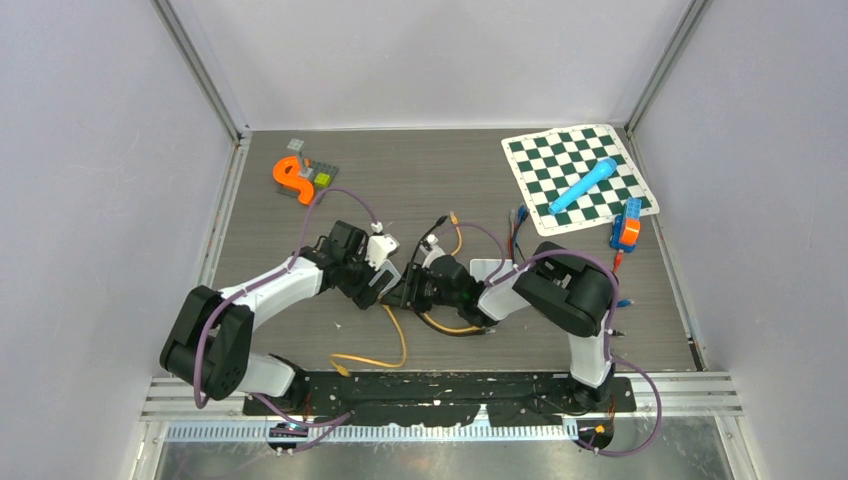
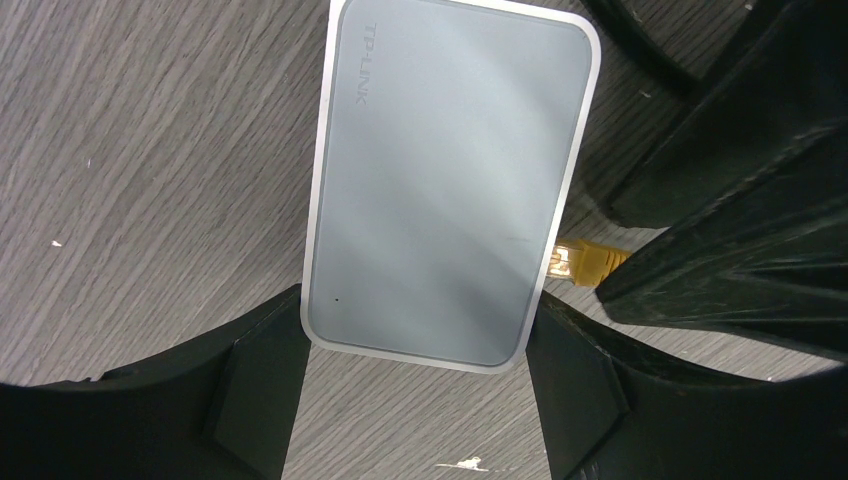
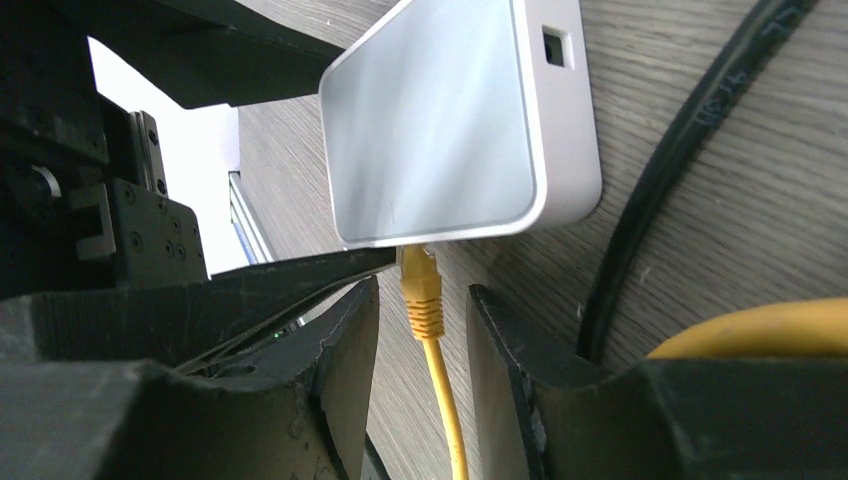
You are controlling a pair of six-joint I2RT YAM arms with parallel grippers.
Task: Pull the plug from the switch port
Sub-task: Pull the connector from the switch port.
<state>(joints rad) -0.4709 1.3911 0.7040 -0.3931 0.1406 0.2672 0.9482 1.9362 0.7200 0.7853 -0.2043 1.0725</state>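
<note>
The switch (image 2: 450, 190) is a flat grey-white TP-LINK box lying on the wood-grain table. My left gripper (image 2: 415, 318) is shut on its near end, one finger pressed against each long side. The yellow plug (image 3: 421, 278) sits at the switch's edge (image 3: 440, 235), its clear tip (image 2: 561, 263) against the port side. My right gripper (image 3: 422, 296) is open and straddles the plug, with a visible gap on each side. The yellow cable (image 3: 447, 400) runs back between its fingers. In the top view the two grippers (image 1: 400, 285) meet at mid-table and hide the switch.
A black cable (image 3: 650, 200) and a loop of yellow cable (image 3: 750, 330) lie right of the switch. Yellow cable (image 1: 385, 355) trails toward the arm bases. A checkered mat (image 1: 540, 160) with a blue cylinder (image 1: 582, 185), an orange-blue item (image 1: 627, 228) and an orange piece (image 1: 292, 178) lie at the back.
</note>
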